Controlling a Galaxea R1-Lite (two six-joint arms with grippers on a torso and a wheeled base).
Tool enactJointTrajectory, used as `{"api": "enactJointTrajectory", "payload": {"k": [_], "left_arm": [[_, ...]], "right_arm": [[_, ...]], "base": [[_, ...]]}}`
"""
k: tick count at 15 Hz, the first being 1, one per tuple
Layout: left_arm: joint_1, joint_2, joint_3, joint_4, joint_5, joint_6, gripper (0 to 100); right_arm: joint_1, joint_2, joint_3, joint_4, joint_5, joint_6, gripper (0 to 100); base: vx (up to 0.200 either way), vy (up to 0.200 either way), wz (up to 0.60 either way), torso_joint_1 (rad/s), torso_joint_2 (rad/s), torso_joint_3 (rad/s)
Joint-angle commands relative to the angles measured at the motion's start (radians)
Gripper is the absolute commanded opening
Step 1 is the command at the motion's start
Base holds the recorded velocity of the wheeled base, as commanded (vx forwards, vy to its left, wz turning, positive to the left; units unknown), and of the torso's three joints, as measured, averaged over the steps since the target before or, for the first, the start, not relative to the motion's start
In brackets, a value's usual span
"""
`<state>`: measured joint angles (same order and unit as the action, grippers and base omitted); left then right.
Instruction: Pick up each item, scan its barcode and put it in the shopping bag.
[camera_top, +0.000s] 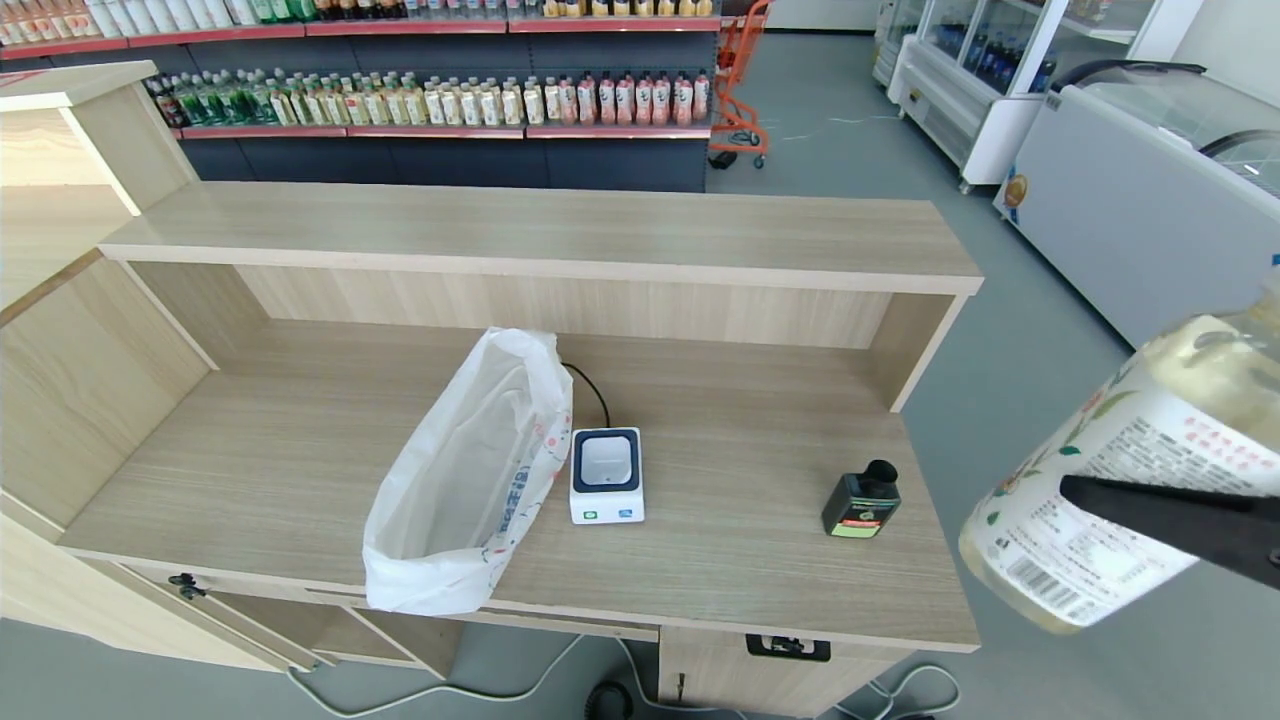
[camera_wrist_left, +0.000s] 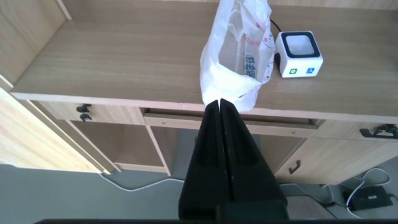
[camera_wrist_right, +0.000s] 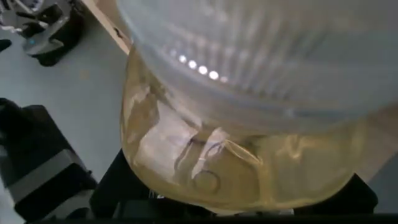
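A clear bottle of pale yellow drink (camera_top: 1130, 470) with a printed label hangs off the counter's right end, close to the head camera, lying tilted with my right gripper (camera_top: 1180, 520) shut on it; the same bottle (camera_wrist_right: 249, 124) looms in the right wrist view. A white shopping bag (camera_top: 470, 480) stands open on the counter's front left, also seen as the bag (camera_wrist_left: 239, 56). The white barcode scanner (camera_top: 606, 474) sits just right of it, scanner (camera_wrist_left: 300, 55). A small dark bottle (camera_top: 862, 502) stands at the counter's right. My left gripper (camera_wrist_left: 221, 102) is shut, empty, above the counter's front edge.
The wooden counter (camera_top: 300, 440) has a raised back shelf (camera_top: 540, 230) and a side wall on the left. A black cable (camera_top: 595, 390) runs from the scanner to the back. Drawers with black handles (camera_wrist_left: 84, 112) sit under the front edge. Freezers (camera_top: 1130, 190) stand on the right.
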<state>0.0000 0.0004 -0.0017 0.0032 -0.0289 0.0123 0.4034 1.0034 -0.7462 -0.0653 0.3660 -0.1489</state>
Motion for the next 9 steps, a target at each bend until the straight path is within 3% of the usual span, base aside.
{"api": "enactJointTrajectory", "payload": {"k": [1,2,5,9], "left_arm": [[0.000,0.000,0.000,0.000,0.000,0.000,0],[0.000,0.000,0.000,0.000,0.000,0.000,0],[0.000,0.000,0.000,0.000,0.000,0.000,0],[0.000,0.000,0.000,0.000,0.000,0.000,0]], "right_arm": [[-0.135,0.072,0.108,-0.111,-0.116,-0.138,0],[-0.152,0.067,0.160,-0.186,-0.190,-0.192,0],[-0.172,0.057,0.160,-0.186,-0.233,-0.238,0],[-0.232,0.021,0.200,-0.251,-0.397,-0.337,0]], "base": [[0.000,0.000,0.00,0.000,0.00,0.000],[0.000,0.000,0.00,0.000,0.00,0.000],[0.000,0.000,0.00,0.000,0.00,0.000],[0.000,0.000,0.00,0.000,0.00,0.000]]}}
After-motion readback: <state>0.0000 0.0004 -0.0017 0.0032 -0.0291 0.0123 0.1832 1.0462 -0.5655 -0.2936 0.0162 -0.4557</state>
